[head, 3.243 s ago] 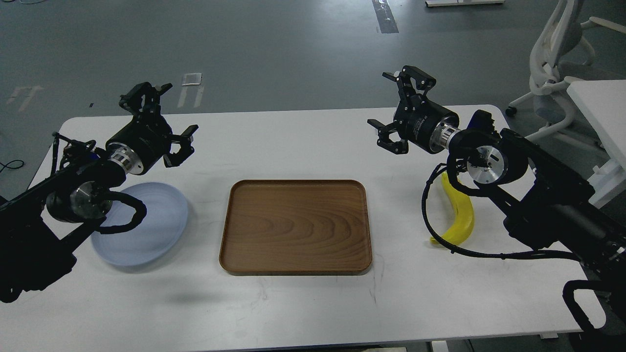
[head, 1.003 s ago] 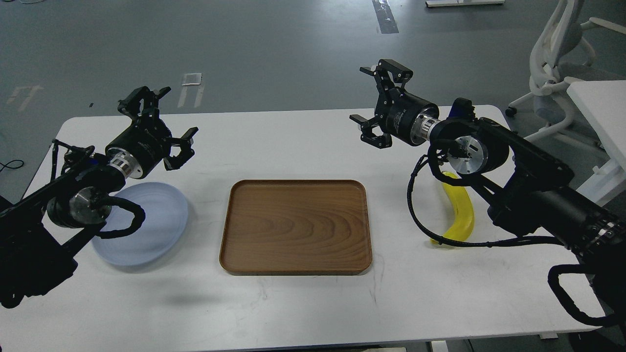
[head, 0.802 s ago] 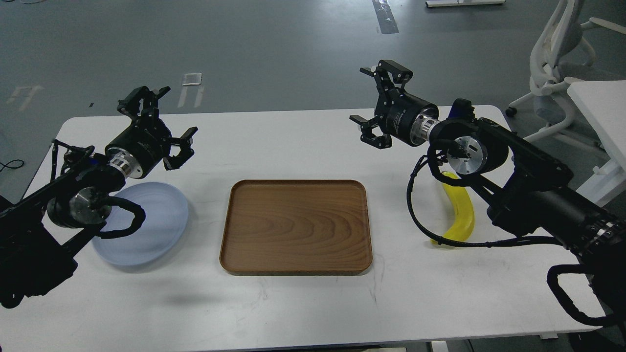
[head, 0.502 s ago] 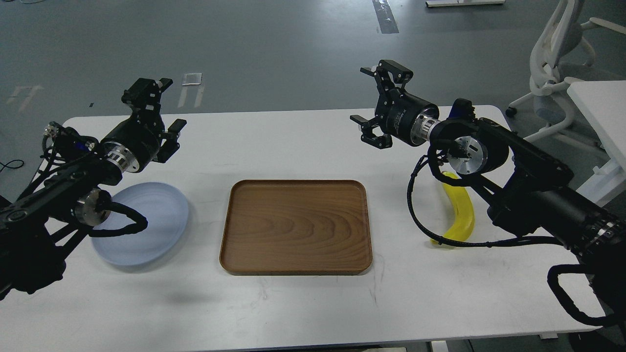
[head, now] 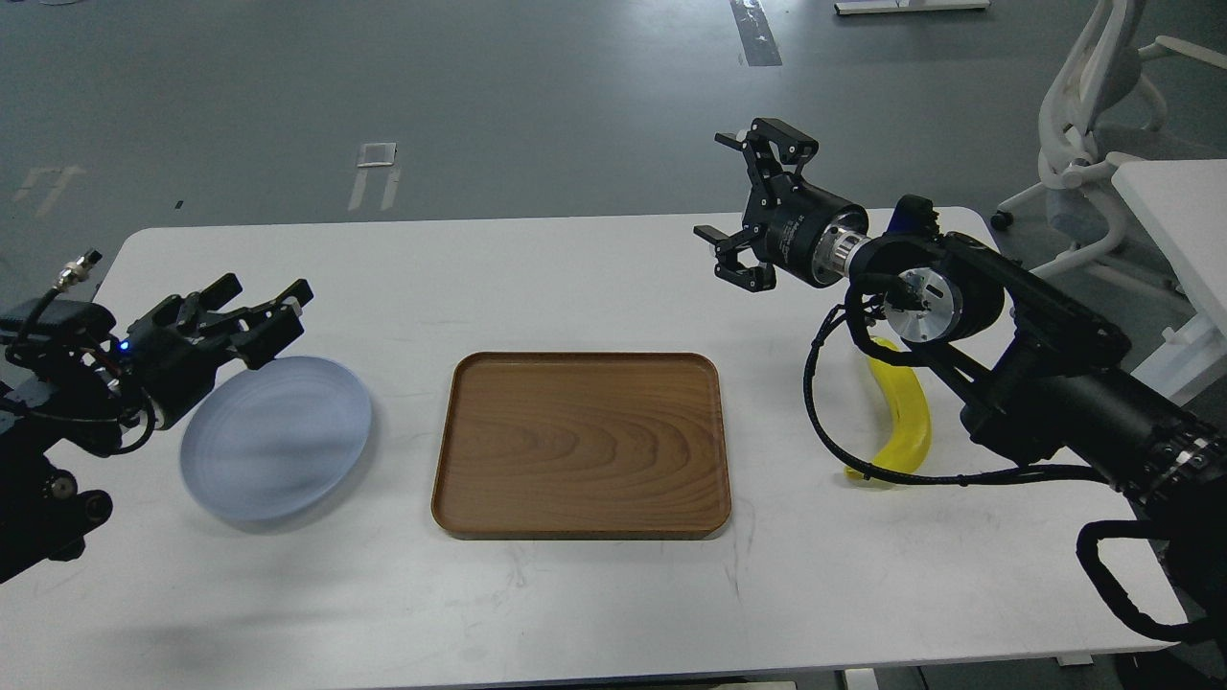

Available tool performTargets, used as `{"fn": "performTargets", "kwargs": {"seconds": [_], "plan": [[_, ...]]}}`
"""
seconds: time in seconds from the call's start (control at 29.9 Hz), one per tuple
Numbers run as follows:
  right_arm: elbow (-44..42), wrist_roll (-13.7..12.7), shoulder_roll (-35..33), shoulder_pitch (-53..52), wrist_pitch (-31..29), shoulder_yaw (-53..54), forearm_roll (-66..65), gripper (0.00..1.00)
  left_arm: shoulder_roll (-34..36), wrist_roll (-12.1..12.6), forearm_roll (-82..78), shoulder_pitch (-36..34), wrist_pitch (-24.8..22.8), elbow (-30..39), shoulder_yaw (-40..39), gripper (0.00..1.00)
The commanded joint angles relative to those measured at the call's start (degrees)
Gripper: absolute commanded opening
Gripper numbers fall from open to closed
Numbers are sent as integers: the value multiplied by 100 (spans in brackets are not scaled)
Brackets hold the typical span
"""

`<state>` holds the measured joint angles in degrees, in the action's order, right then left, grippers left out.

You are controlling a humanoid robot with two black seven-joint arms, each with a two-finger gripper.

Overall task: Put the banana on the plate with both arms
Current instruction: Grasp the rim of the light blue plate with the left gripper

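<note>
Banana, curved, bright yellow and unpeeled (head: 909, 422), is lying at right of frame, partly under the right arm, well apart from the round pale blue-grey plate (head: 276, 439) at left. Both black grippers are hanging spread and empty, right (head: 743, 209) at upper centre-right, left (head: 257, 311) at the plate's upper-left rim. To grasp well, the right one is probably needing to swing back and straddle the fruit's middle (crosswise).

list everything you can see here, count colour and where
curved yellow banana: 1, yellow, on table at right, partly behind right arm
round pale blue-grey plate: 1, blue-grey, on table at left
rectangular brown wooden tray: 1, brown, table centre
white table: 1, white, under all
white office chair: 1, white, floor, far right
left gripper: 1, black, open, at plate's far-left rim
right gripper: 1, black, open, above table's upper centre-right
</note>
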<state>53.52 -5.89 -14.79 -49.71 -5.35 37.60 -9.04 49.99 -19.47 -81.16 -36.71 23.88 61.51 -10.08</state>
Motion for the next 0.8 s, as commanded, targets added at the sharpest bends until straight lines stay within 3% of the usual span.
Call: {"fn": "performTargets", "kwargs": {"seconds": [0.0,0.33,0.6,0.77], "plan": [[-17,0,-6,14,8,-7,-1,100,204,-39,39,67,125,-201,173,98],[-17,0,3,-3,8,-7,-1,100,160,-22,144,840,178,-631,174,92],[-17,0,3,-21,8,-7,-1,100,-95,-75,312,991,196,-1229,182,91],[-17,0,-24,-21,8,2,-1,100,-138,-259,312,1113,231,-1361,191,91]]}}
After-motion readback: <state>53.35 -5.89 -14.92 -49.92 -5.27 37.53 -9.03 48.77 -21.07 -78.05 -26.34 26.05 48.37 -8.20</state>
